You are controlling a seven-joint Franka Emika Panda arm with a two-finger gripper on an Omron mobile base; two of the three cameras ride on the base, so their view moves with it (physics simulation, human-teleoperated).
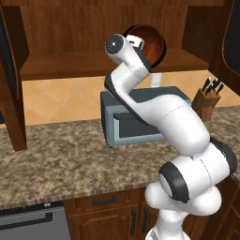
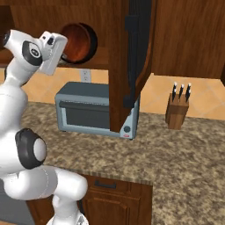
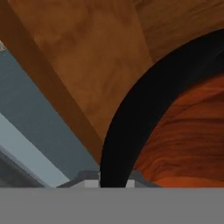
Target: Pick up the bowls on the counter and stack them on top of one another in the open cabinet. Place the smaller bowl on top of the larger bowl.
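Fingers pinch the bowl's (image 1: 149, 44) dark rim, holding it on edge, reddish hollow facing outward from the cabinet (image 1: 61, 65).

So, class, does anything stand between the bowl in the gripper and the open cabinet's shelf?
Nothing visible does. The bowl hangs tilted on its edge in the gripper, just over the cabinet shelf. The toaster oven sits lower, on the counter.
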